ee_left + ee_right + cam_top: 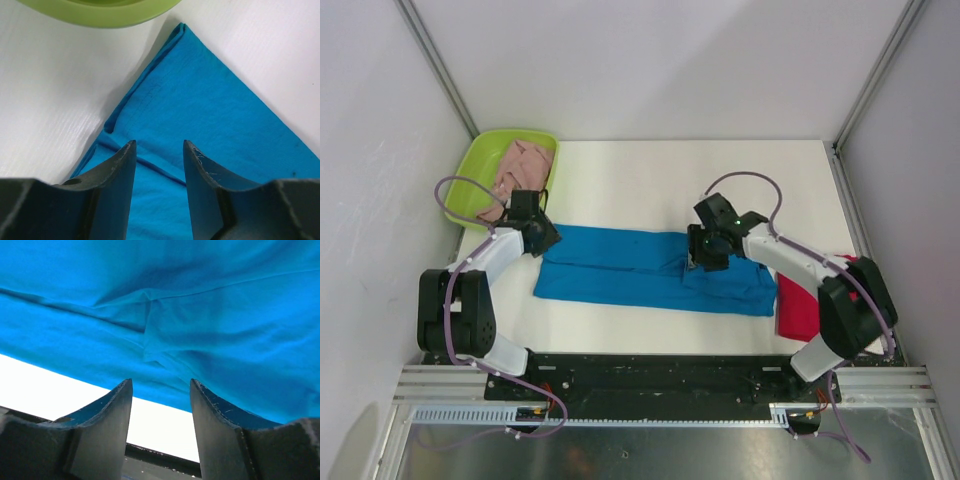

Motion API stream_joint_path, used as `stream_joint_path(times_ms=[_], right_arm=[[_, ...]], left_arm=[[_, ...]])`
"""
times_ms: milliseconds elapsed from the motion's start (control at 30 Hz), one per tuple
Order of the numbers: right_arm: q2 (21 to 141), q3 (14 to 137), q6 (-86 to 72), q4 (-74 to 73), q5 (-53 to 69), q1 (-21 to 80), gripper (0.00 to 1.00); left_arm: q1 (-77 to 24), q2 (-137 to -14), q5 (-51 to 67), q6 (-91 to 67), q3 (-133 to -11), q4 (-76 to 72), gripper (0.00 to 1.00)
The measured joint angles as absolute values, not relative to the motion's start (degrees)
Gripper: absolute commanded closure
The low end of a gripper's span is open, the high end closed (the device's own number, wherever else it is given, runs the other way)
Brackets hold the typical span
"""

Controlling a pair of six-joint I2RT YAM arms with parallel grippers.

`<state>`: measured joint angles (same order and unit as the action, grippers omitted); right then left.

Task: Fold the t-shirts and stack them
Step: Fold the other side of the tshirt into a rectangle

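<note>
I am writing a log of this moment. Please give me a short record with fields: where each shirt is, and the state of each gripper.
blue shirt: folded into a long band, flat on the table
pink shirt: crumpled in the tray, far left corner
red shirt: right side, partly hidden by the right arm
left gripper: open, over the blue shirt's left end
right gripper: open, over the blue shirt's right part
stack: not yet made
</note>
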<state>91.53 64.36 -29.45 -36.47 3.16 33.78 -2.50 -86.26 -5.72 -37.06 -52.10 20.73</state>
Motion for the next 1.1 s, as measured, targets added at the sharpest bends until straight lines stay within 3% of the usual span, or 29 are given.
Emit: stream_joint_path(times_ms=[300, 733, 1100], right_arm=[[79.5, 58.6, -34.0, -36.0, -7.2, 24.0, 0.52], [85.8, 56.4, -34.6, -24.1, -10.7, 7.4, 0.52], [91.5, 56.4, -32.0, -18.3, -8.9, 6.1, 0.53]], left_arm=[[-3.2, -86.8, -5.5, -37.1, -52.5, 20.7, 0.53], [-6.3, -92.3, -3.7, -37.0, -58.4, 20.5, 0.53], [-8.1, -103.4, -2.4, -36.8, -65.1, 19.4, 0.55]])
